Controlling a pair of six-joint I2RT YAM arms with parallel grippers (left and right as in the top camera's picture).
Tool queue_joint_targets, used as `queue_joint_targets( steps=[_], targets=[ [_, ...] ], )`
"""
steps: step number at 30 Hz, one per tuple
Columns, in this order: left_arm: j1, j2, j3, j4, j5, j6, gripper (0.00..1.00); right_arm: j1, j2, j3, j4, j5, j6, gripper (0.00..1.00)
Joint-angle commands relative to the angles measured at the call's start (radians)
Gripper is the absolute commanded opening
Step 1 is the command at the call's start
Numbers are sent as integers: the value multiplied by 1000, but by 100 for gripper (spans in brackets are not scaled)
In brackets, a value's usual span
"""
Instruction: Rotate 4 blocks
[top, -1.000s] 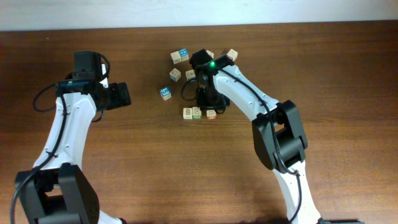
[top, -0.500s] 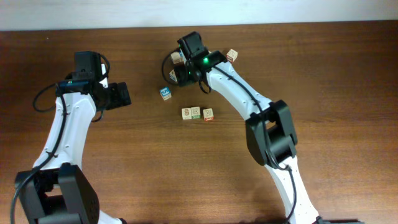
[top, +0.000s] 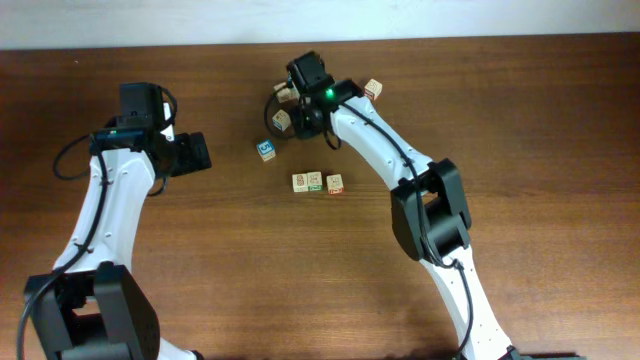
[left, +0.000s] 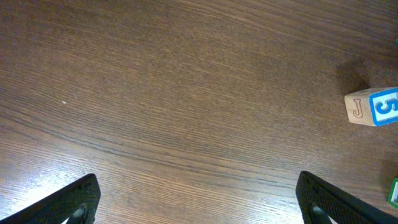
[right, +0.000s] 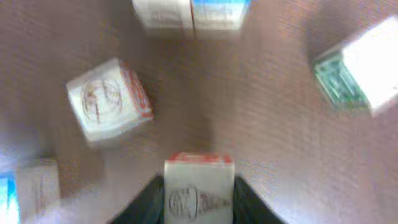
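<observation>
Three pale cubes stand in a row mid-table: yellow-marked (top: 300, 182), green-marked (top: 315, 181) and red-marked (top: 335, 184). A blue-faced "5" cube (top: 266, 149) (left: 372, 107) lies to their upper left. Behind the row, my right gripper (top: 306, 118) (right: 199, 194) is closing on a pale cube with a red-edged top (right: 199, 185), with a jaw on either side. In the overhead view the arm hides that cube. My left gripper (top: 193, 152) (left: 202, 196) hangs open over bare wood, well left of the blocks.
More cubes lie around the right gripper: a red-printed one (right: 109, 102), a pair at the top (right: 189, 11), a green-sided one (right: 357, 68), and one with blue (right: 28, 186). One cube (top: 373, 89) sits near the back edge and another (top: 281, 121) lies left of the gripper.
My right gripper has left the row of three and moved back to the cluster, and is closing on a cube there. The left arm has not moved.
</observation>
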Motion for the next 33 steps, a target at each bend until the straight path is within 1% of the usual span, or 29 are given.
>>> queue_joint_targets(
  steps=[1, 3, 4, 6, 8, 10, 12, 13, 15, 18, 19, 21, 23, 24, 25, 26, 28, 30, 32, 33],
  targets=[
    [1, 4, 13, 2, -11, -13, 99, -6, -111, 170, -243, -22, 9, 18],
    [1, 4, 13, 2, -11, -12, 99, -20, -168, 276, -461, -25, 22, 17],
    [1, 4, 13, 2, -11, -12, 99, -33, -191, 306, -537, -26, 48, 17],
    [1, 4, 13, 2, -11, -12, 99, -58, -235, 313, -698, -30, 56, 23],
    [1, 4, 13, 2, -11, -12, 99, -65, -227, 280, -786, -29, 56, 29],
    [1, 4, 13, 2, -11, -12, 99, -65, -226, 124, -747, -30, 57, 30],
    [1, 4, 13, 2, -11, -12, 99, -64, -226, -38, -640, -57, 68, 30],
    [1, 4, 13, 2, -11, -12, 99, -64, -226, -133, -555, -82, 68, 30],
    [1, 4, 13, 2, -11, -12, 99, -64, -226, -264, -425, -85, 110, 30],
    [1, 4, 13, 2, -11, -13, 99, -62, -226, -367, -308, -112, 117, 31],
    [1, 4, 13, 2, -11, -12, 99, -62, -226, -374, -300, -112, 117, 33],
    [1, 4, 13, 2, -12, -12, 100, -62, -226, -375, -290, -112, 117, 41],
    [1, 4, 13, 2, -11, -12, 99, -64, -226, -372, -284, -128, 116, 45],
    [1, 4, 13, 2, -11, -12, 99, -67, -228, -355, -297, -130, 116, 44],
    [1, 4, 13, 2, -12, -12, 99, -79, -245, -315, -324, -130, 116, 44],
    [1, 4, 13, 2, -12, -12, 99, -101, -283, -272, -352, -130, 116, 47],
    [1, 4, 13, 2, -11, -12, 99, -151, -367, -259, -397, -130, 116, 56],
    [1, 4, 13, 2, -12, -12, 99, -183, -370, -280, -483, -131, 116, 54],
    [1, 4, 13, 2, -11, -12, 99, -163, -370, -417, -486, -132, 117, 45],
    [1, 4, 13, 2, -11, -12, 99, -148, -370, -470, -473, -132, 117, 38]
  ],
)
